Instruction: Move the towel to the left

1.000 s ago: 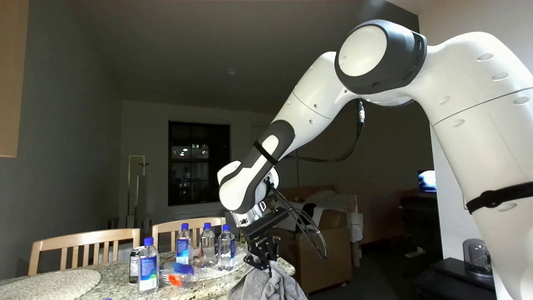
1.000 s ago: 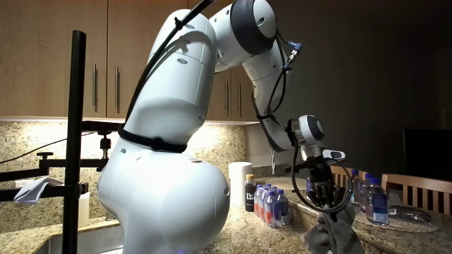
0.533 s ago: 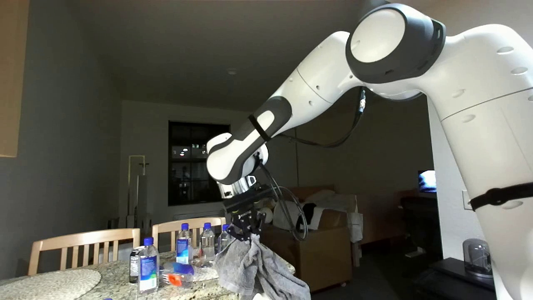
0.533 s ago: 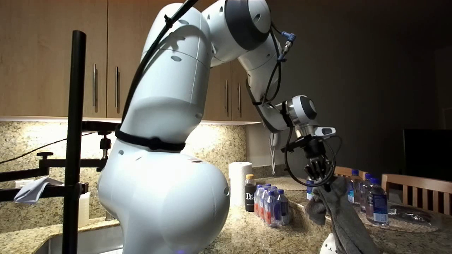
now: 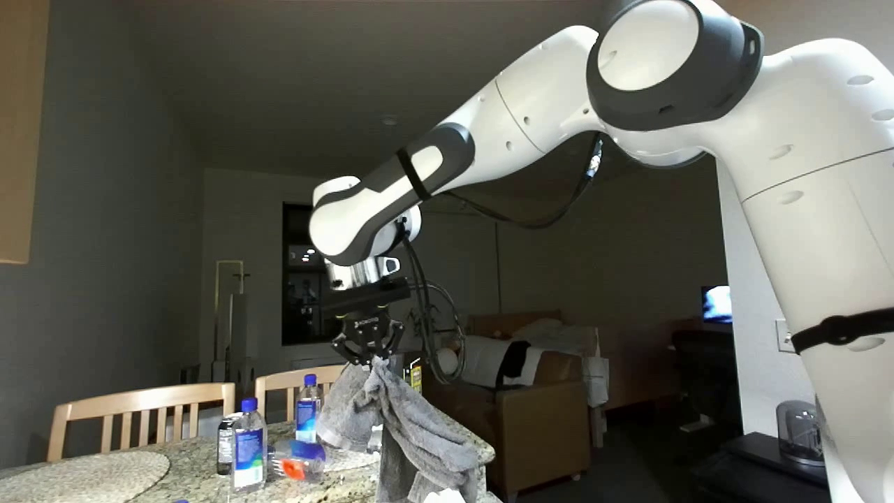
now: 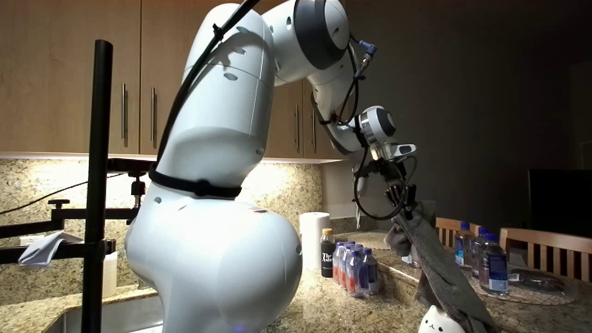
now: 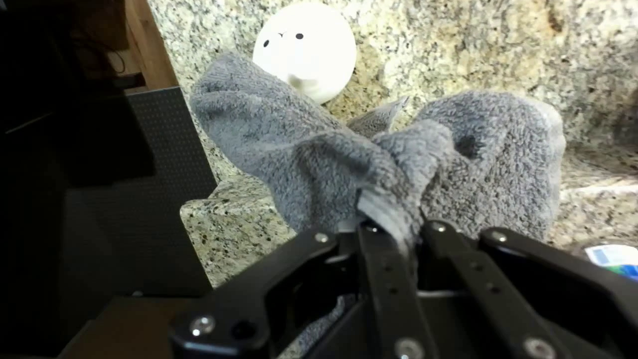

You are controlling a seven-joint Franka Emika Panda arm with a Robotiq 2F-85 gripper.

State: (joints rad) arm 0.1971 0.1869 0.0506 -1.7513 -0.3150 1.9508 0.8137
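Note:
The grey towel [image 5: 426,440] hangs in long folds from my gripper [image 5: 371,360] in an exterior view. It also shows in an exterior view [image 6: 439,270], slanting down to the right from my gripper [image 6: 408,212]. In the wrist view my gripper [image 7: 398,227] is shut on a bunched part of the towel [image 7: 324,164], with a pale hem strip between the fingers. The held part is raised above the granite counter. The lower end hangs beside a white round figure; I cannot tell whether it rests on the counter.
The white figure with a small face [image 7: 311,50] stands on the counter [image 7: 478,45]. Blue-capped bottles [image 5: 249,447] [image 6: 495,270] stand on the raised granite top. A pack of bottles [image 6: 355,270], a dark bottle [image 6: 327,254] and a paper roll [image 6: 314,238] stand lower. Chairs [image 5: 147,405] are behind.
My gripper has risen and moved left in both exterior views, with the towel in it. More of the towel hangs in view, and the white figure has come into sight below.

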